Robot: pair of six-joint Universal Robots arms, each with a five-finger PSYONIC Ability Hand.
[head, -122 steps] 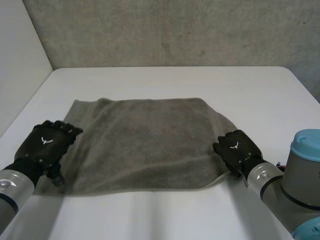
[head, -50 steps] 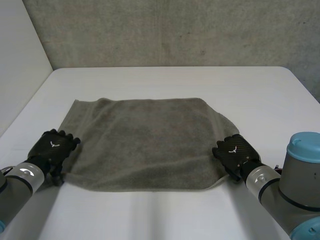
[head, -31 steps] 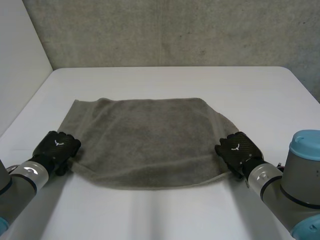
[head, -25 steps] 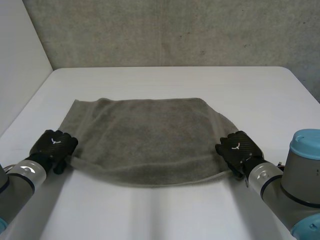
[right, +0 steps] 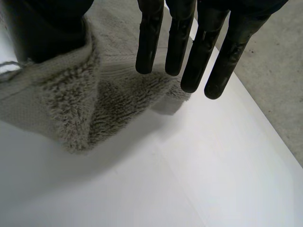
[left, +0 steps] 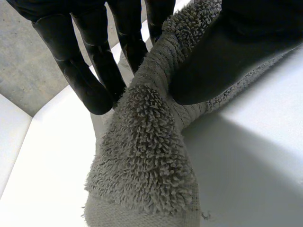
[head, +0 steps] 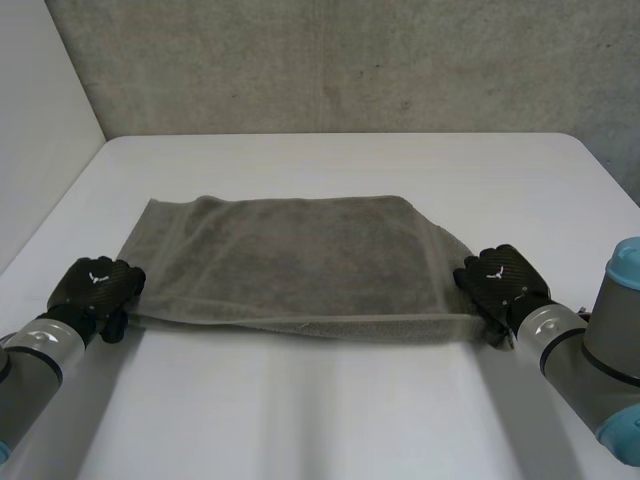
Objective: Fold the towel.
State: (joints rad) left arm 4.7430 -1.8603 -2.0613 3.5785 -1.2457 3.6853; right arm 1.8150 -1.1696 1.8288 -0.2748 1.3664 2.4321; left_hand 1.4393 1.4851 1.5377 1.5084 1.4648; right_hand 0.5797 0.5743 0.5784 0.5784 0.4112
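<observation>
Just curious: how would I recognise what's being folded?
On the white table before the concrete wall lies a grey-brown towel. It is the one soft, fuzzy thing there, its near corners pinched by the left hand and right hand.

Black, white-marked left hand and right hand; grey arms.

White table bearing grey towel; towel lying spread across middle, far edge resting flat, near edge and both near corners hanging clear of surface.
</observation>
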